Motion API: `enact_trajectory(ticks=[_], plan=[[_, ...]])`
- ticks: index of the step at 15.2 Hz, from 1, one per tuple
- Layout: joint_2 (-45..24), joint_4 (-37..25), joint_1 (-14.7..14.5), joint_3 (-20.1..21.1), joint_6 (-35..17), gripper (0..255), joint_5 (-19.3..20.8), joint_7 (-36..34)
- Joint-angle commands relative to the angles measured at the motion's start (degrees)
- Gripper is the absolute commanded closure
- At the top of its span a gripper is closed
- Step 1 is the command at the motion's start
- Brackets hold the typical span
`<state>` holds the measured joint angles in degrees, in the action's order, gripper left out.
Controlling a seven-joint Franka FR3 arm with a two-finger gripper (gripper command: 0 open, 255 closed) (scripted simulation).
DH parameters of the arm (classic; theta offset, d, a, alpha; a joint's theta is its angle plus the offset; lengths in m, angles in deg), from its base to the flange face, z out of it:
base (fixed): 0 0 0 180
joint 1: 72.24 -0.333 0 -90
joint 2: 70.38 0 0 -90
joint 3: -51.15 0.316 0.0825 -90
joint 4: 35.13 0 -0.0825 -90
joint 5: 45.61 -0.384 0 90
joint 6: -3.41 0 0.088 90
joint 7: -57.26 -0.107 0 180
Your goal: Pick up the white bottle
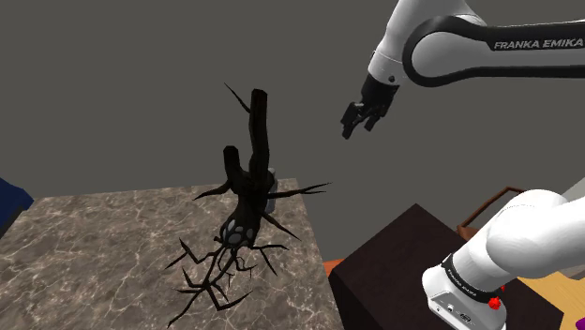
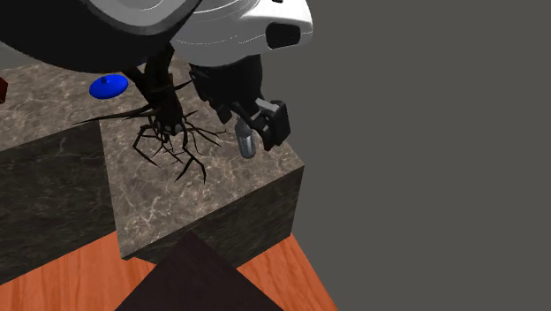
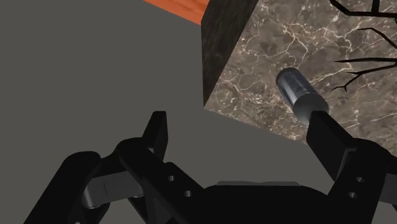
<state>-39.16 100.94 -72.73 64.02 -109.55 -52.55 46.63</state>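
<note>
Grey bottle [image 3: 299, 94] on marble block [image 3: 254, 57], black claw [image 3: 238, 122] aloft, wide open, empty.

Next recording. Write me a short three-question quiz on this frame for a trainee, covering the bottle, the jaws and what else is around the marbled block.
1. True or false: the jaws are shut on the grey bottle.
2. Where is the bottle? A) on the marbled block, near a corner; B) lifted in the air; C) inside a drawer.
3. Fill in: the black branching thing shares the block with the bottle. In the second exterior view, the small round thing beyond it is coloured ____.
Key: 1 false, the jaws stand open and clear of the bottle; 2 A; 3 blue.
</note>
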Motion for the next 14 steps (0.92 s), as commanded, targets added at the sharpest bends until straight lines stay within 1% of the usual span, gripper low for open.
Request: enact_trajectory(ticks=[1, 5, 8, 11, 14], plan=[[-3.64, -0.37, -0.1, 1.73, -3.38, 0, -0.58, -2.32], [-11.26, -2.44, -0.06, 4.81, -9.06, 0, -0.69, -6.76], [-17.44, -4.8, 0.04, 6.95, -12.93, 0, 0.1, -10.37], [-23.95, -7.86, 0.04, 8.8, -16.35, 0, 1.76, -14.29], [-30.72, -11.6, -0.31, 10.14, -19.19, 0, 4.26, -18.51]])
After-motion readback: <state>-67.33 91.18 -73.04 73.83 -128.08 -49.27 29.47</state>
